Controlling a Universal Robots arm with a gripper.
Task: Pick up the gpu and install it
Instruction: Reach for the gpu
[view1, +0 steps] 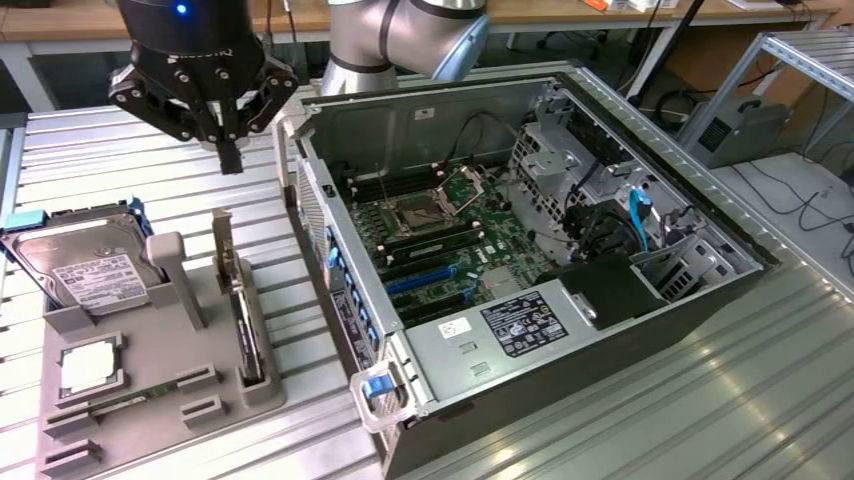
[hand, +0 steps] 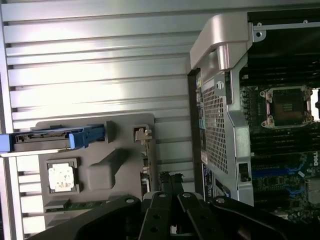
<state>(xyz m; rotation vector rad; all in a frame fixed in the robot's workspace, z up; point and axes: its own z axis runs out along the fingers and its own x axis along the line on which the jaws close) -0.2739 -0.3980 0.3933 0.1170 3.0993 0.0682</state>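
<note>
The gpu (view1: 246, 325) is a thin dark card with a silver end bracket. It stands on edge in a slot of the grey holder tray (view1: 158, 345), at the exterior view's left. My gripper (view1: 230, 160) hangs above the slatted table just beyond the card's bracket end, apart from it, shut with nothing between its fingers. In the wrist view the gpu (hand: 145, 165) appears edge-on, just left of my gripper's fingertips. The open computer case (view1: 400, 120) lies beside the tray, with its motherboard and blue slots (view1: 430, 280) exposed.
On the same tray, a silver hard drive (view1: 83, 268) with a white label stands in a blue-edged cradle. A processor chip (view1: 88, 366) and a narrow green memory stick (view1: 134, 402) sit nearer the front. The case wall (hand: 220, 100) rises close beside the tray.
</note>
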